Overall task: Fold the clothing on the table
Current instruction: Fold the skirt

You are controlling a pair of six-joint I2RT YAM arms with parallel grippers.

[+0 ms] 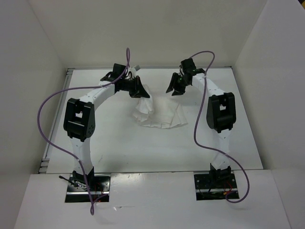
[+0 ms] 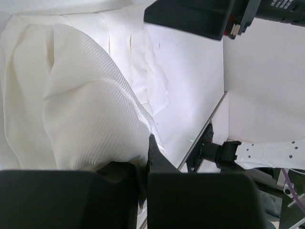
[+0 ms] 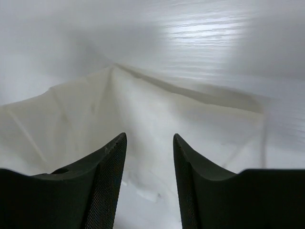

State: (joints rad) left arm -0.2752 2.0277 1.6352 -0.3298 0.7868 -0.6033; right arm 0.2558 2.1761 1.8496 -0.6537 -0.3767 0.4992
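Note:
The clothing (image 1: 159, 114) is a white, finely pleated garment lying crumpled at the middle of the table (image 1: 228, 138). Its left part is lifted into a peak. My left gripper (image 1: 138, 89) is shut on that raised part. In the left wrist view the ribbed fabric (image 2: 90, 114) bulges out from between the jaws of the left gripper (image 2: 143, 157). My right gripper (image 1: 175, 86) hovers just above the garment's far right edge. In the right wrist view the right gripper (image 3: 149, 138) is open, with the cloth (image 3: 143, 105) below and nothing between the fingers.
White upright walls (image 1: 33, 71) enclose the table on three sides. Purple cables (image 1: 47, 105) loop from both arms. The right arm's black wrist (image 2: 190, 16) shows at the top of the left wrist view. The table's metal edge (image 2: 205, 126) runs diagonally there.

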